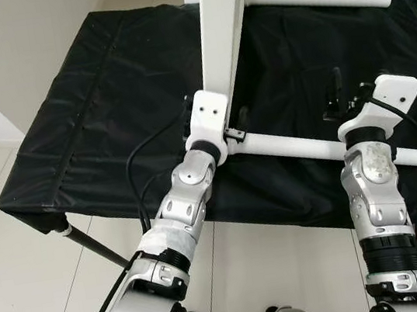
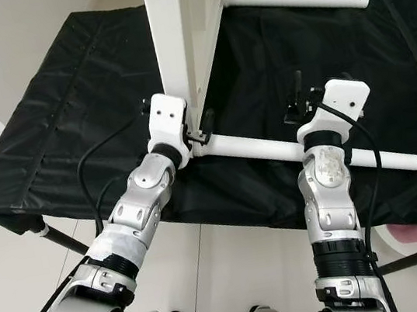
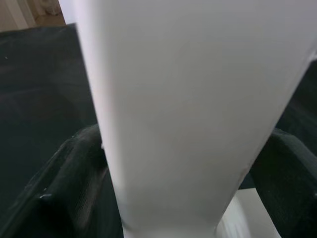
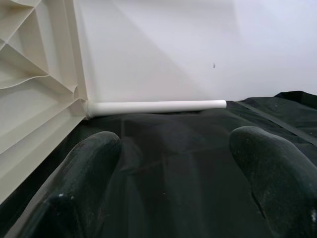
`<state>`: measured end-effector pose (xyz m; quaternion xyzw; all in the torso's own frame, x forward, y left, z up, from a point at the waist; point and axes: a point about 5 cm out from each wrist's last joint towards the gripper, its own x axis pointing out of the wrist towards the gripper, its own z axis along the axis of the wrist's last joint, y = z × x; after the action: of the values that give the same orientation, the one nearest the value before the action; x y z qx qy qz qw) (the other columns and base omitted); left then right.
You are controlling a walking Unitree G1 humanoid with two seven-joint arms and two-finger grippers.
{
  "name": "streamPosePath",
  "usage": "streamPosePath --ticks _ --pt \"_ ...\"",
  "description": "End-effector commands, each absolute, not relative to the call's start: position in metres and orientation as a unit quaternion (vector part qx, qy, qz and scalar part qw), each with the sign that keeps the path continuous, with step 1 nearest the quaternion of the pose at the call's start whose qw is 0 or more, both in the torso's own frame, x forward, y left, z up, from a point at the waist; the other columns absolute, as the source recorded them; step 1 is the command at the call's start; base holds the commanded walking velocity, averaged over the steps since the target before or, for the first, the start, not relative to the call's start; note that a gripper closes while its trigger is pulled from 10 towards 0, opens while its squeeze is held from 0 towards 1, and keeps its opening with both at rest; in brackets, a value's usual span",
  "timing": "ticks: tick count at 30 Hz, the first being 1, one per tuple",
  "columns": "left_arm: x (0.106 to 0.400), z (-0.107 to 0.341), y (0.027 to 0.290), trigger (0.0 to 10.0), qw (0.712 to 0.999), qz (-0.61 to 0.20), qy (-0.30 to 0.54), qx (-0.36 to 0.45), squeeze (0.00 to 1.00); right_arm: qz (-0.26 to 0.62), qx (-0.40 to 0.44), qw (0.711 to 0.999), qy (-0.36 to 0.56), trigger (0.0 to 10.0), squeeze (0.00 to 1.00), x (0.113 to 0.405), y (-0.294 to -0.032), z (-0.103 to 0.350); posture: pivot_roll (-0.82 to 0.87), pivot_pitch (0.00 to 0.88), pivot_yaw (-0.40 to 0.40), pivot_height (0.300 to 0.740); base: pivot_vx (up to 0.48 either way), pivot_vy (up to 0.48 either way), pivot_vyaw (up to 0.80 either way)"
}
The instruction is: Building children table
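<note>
Item: white tabletop point(image 1: 221, 21), standing on edge on black-covered counter point(image 1: 93, 118).
Left pincer point(image 3: 173, 163) clamped on its lower edge.
Near leg point(image 1: 325, 148) runs toward 3 o'clock, passing under right wrist.
Right pincer point(image 4: 173, 163) open, empty, nearer; I judge next grasp there.

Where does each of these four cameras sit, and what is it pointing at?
Left eye: head, looking down at the white tabletop standing on its edge on the black-covered table; both arms show.
Right eye: beside it, same scene.
Left wrist: on that arm, the left gripper clamps the tabletop.
Right wrist: the right gripper, open, faces a white leg.
Both wrists share the tabletop.
</note>
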<state>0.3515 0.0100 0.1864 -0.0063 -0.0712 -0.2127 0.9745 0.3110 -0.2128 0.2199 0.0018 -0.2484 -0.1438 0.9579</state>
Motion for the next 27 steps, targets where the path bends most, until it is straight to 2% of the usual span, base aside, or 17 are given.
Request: streamPosePath --ticks 1,8,13,27 --pt "0.333 0.216 -0.057 10.0 0.969 -0.205 -0.076 -0.111 0.0 -0.15 -0.004 0.958 -0.244 10.0 0.0 0.308 -0.216 0.218 -0.2 0.17 0.084 0.74 0.0 0.0 0.0" --pt "0.339 0.216 -0.054 10.0 0.974 -0.183 -0.077 -0.109 0.0 -0.154 -0.005 0.957 -0.244 10.0 0.0 0.307 -0.217 0.218 -0.21 0.173 0.084 0.74 0.0 0.0 0.0" --pt "0.348 0.225 -0.049 10.0 0.981 -0.137 -0.08 -0.115 0.0 -0.156 -0.006 0.957 -0.242 10.0 0.0 0.308 -0.218 0.218 -0.21 0.181 0.08 0.74 0.0 0.0 0.0" --pt "0.349 0.226 -0.049 10.0 0.981 -0.134 -0.081 -0.118 0.0 -0.157 -0.006 0.957 -0.242 10.0 0.0 0.308 -0.218 0.218 -0.21 0.181 0.08 0.74 0.0 0.0 0.0"
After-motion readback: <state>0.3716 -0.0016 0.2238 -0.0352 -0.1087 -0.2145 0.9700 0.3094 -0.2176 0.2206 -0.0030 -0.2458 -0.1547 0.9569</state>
